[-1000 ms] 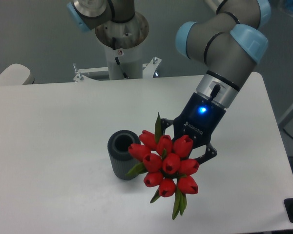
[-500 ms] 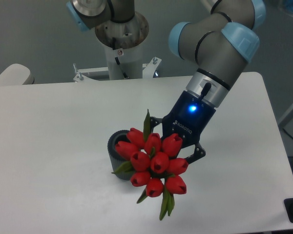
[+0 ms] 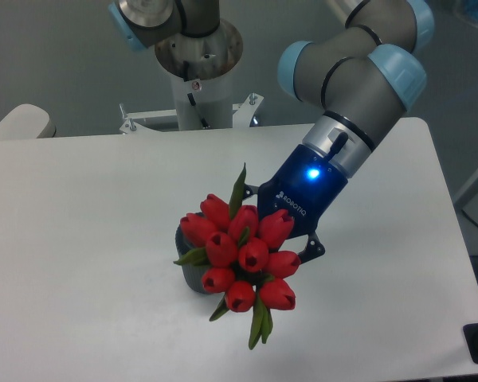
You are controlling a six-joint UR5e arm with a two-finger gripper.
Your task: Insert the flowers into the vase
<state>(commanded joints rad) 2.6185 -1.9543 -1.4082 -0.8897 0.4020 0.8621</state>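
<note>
A: Which way does the bunch point?

B: The flowers (image 3: pixel 243 251) face the camera, heads toward the viewer and slightly to 7 o'clock, so the long axis of the bunch runs away from the lens into the gripper (image 3: pixel 280 232) behind it. One leaf tip sticks up toward 12 o'clock, and a pair of leaves hangs down toward 6 o'clock.

A: And where do they sit against the vase (image 3: pixel 193 278)?

B: In front of it, covering nearly all of it. Only a sliver of dark ribbed wall shows at the lower left of the bunch, around 8 o'clock (the mouth is hidden, so whether any stem is inside cannot be told).

A: The tool?

B: The fingers are hidden behind the buds; the bunch hangs from it clear of the table (image 3: pixel 80 239), so it grips the flowers.

A: Room around?

B: White tabletop lies open at 9 o'clock and at 3 o'clock. The table's front edge is near at 6 o'clock, and the arm's base (image 3: pixel 197 87) stands at 12 o'clock past the far edge.

A: Counts?

B: One vase, one bunch, ten red buds visible.
</note>
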